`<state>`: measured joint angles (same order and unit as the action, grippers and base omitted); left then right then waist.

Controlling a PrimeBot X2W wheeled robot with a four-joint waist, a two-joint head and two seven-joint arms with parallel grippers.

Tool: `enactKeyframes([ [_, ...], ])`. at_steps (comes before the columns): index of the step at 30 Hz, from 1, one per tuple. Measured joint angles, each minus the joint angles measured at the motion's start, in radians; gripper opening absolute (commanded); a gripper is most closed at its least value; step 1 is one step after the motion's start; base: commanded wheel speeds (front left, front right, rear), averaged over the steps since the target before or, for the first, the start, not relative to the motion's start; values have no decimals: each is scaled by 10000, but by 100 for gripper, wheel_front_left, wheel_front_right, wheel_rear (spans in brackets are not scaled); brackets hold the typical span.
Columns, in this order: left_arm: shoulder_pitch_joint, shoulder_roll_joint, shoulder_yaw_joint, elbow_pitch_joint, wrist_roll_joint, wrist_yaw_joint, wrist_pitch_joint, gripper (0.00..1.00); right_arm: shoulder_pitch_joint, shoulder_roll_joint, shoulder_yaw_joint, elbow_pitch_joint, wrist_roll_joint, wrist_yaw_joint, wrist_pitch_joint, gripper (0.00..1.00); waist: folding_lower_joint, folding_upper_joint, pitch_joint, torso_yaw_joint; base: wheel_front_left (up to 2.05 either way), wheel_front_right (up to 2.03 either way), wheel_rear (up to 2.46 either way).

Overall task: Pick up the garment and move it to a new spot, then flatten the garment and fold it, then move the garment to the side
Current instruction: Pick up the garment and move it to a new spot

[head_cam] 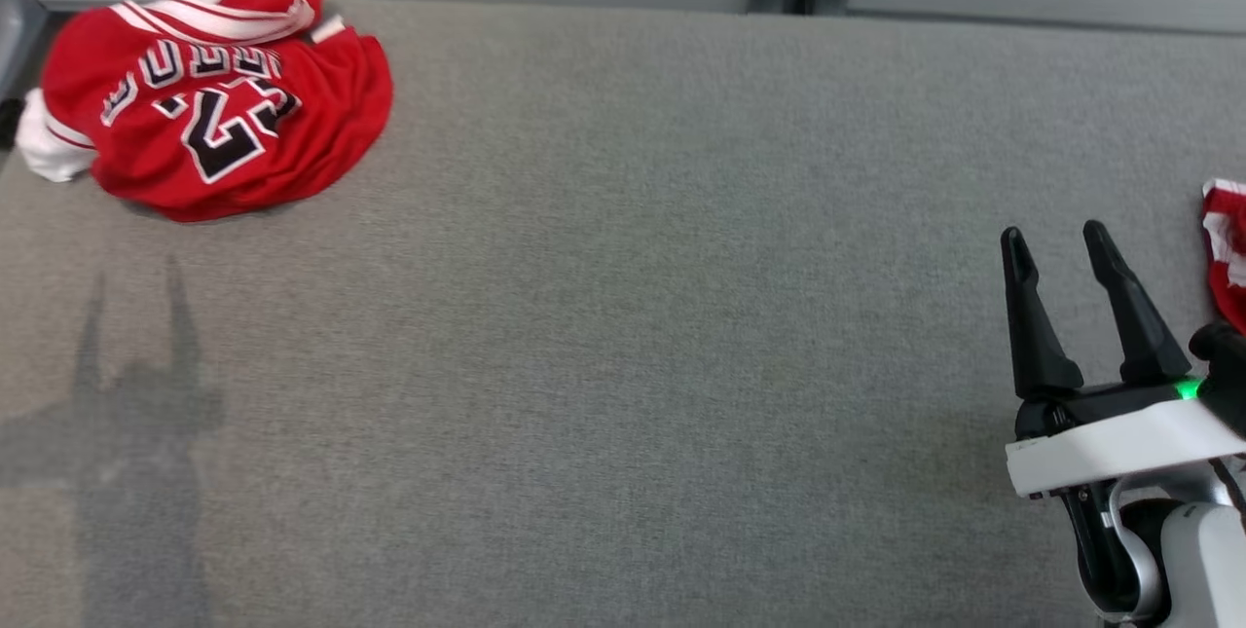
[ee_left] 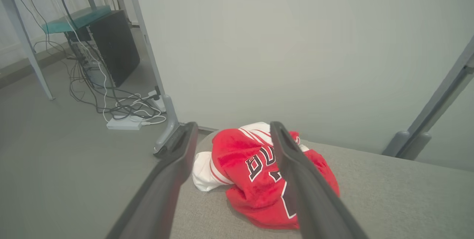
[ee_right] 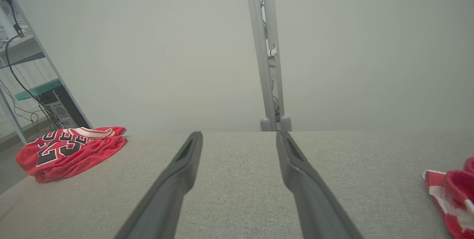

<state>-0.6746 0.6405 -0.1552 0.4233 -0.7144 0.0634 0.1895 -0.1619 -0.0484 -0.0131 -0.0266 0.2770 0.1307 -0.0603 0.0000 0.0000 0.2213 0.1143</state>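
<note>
While the red garment lies crumpled at the far left corner of the grey tabletop, the left tool points at it, not touching, jaws wide, holding nothing (right tool likewise spread and empty, just beside a second red cloth).

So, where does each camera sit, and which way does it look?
Head view: on the head, looking down at the grey surface; open right hand at lower right.
Left wrist view: on the left wrist, facing the red jersey past the open left hand.
Right wrist view: on the right wrist, looking along its fingers across the surface to the wall.
Shared: all three show the jersey.
</note>
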Motion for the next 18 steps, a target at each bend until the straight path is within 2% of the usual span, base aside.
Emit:
enactKeyframes([
  [9,-892,658,165,1208,-178,69,922,100,-625,-2,40,-525,-150,0,56,100,0,0,1932,-1092,0,0,0],
  [18,-1067,861,307,2109,-201,301,970,100,-858,-4,-29,-731,-221,0,-10,100,0,0,3478,-1830,0,0,0],
])
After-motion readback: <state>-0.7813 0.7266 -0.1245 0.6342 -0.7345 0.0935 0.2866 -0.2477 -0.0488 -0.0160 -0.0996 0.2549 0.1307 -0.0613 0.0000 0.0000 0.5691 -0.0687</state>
